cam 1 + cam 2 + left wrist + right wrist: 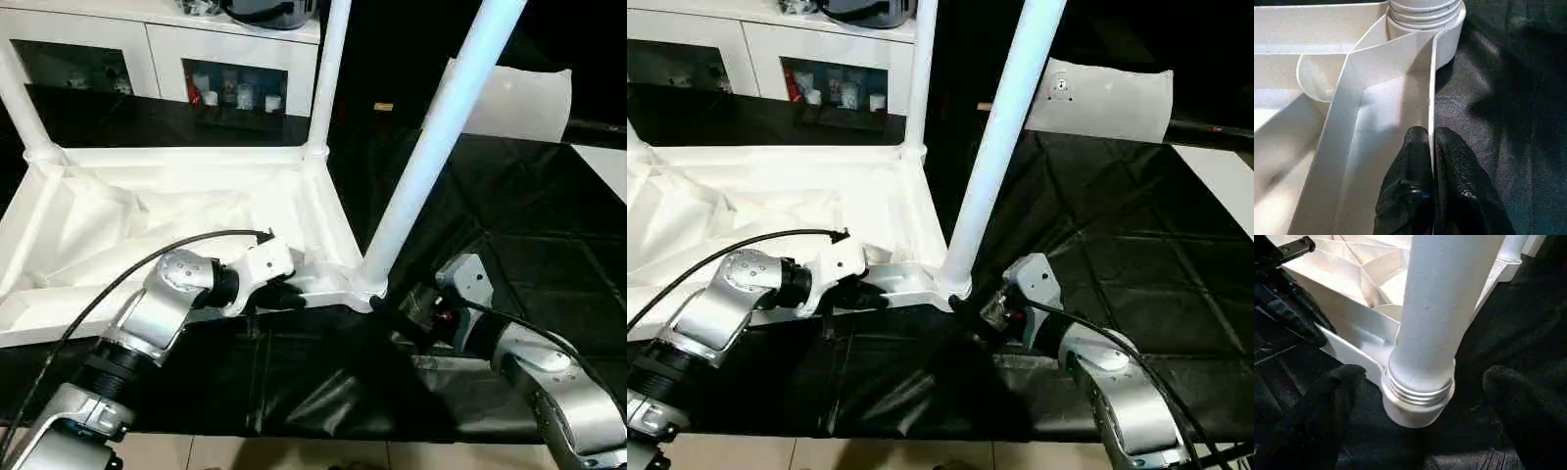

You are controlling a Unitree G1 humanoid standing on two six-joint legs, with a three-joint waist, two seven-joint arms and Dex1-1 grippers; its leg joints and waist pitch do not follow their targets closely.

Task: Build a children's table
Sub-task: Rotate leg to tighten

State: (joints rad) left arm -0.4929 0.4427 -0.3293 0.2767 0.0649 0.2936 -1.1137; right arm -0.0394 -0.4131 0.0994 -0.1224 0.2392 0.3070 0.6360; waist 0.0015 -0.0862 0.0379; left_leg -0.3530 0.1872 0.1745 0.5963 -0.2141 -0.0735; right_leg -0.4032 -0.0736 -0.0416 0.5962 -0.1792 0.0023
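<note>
Between the wide-open right gripper (1420, 406) stands a leg (1432, 318); left gripper (1431, 147) pinches the tabletop (1371, 112) rim

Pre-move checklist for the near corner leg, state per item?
1. Left pincer clamped on the rim of the white plastic square tabletop: ok, fingers pinch the side wall.
2. Right pincer open around the long white tapered round leg: ok, fingers apart on either side, not touching.
3. Leg standing in the round corner socket: ok, though it leans in the head views.
4. Leg screwed fully home: not ok, thread rings show above the socket.
5. Far leg upright in its socket: ok.
6. Black cloth under the corner lying flat: not ok, it is creased.
</note>
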